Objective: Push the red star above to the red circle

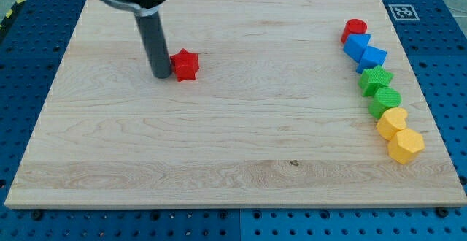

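Camera view: my tip (160, 75) is seen on the tabletop (219, 146), just left of the red star (185, 65), apparently touching it; contact can't be confirmed. No gripper is fitted, so nothing is held. The rod's upper end is cut off at the view's top. The red circle (354, 29) is located far right near the top, heading a close-packed column: two blue blocks (365, 50), green star (376, 79), green circle (385, 101), two yellow blocks (399, 133); blue and yellow shapes are easy to make out.
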You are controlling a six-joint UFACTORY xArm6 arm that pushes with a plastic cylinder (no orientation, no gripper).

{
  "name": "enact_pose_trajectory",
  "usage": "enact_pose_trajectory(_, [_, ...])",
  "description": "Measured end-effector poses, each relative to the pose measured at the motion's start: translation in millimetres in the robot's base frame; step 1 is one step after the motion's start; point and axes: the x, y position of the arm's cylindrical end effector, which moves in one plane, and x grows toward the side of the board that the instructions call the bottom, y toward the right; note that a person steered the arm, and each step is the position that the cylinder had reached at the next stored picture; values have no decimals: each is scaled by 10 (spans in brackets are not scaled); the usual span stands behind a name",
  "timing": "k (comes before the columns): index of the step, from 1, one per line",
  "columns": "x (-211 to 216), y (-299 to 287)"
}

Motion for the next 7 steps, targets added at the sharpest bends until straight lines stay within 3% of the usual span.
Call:
enact_pose_trajectory(2, [83, 415])
enact_pose_trajectory(4, [-258, 1090])
enact_pose_trajectory(7, [-341, 1381])
